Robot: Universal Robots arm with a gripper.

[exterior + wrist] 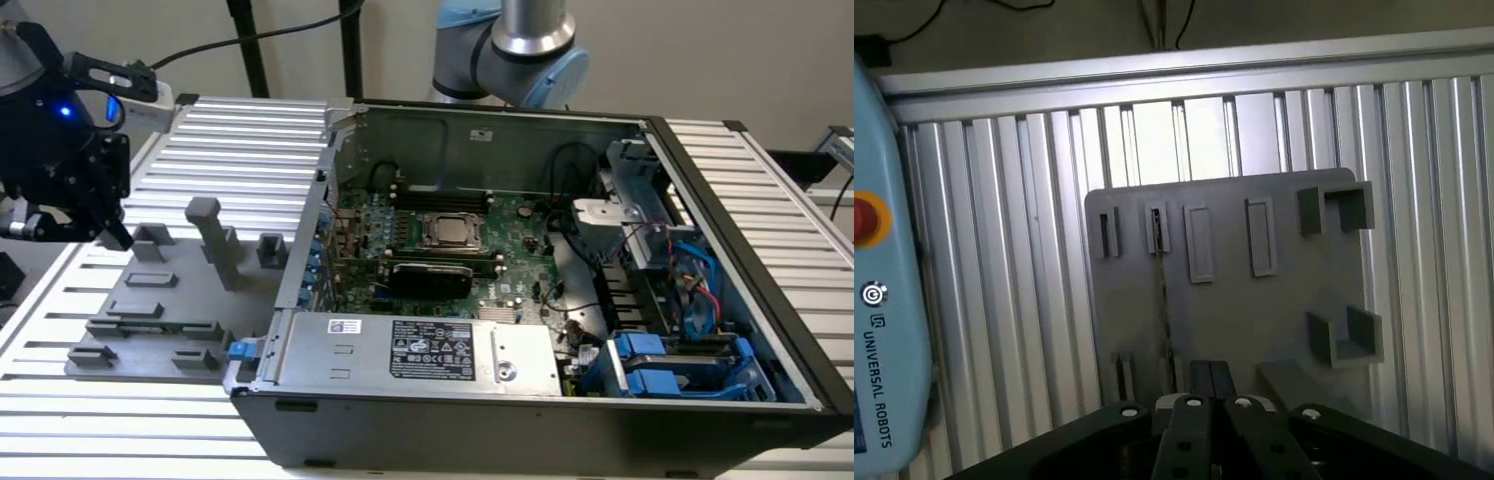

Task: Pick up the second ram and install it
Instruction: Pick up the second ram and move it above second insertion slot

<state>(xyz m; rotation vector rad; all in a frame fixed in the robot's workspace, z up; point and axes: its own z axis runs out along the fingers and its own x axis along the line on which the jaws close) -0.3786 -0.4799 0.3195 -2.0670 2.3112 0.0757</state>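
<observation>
**Approach stage of the pick, as judged from the layout.** The gripper (1216, 435) hangs above the grey fixture plate (1254, 320), its fingers closed on nothing. Just beyond the fingertips, a thin strip stands on edge between two slotted holders of the plate. This is taken to be the second ram (1160, 300), though edge-on its colour and chips cannot be made out. It is not yet held. A grasp would call for the fingers to part and line up astride the strip's long edge. Raised blocks (1334, 215) stand well apart from the strip on the plate, so there is free room above it. A light-blue teach pendant (884, 300) sits near the plate on the ribbed counter (1004, 250). Farther off, toward the exterior view's right, the open computer case (747, 250) stands just beside the plate. Its upright wall would have to be cleared to reach the motherboard (514, 265) inside.
</observation>
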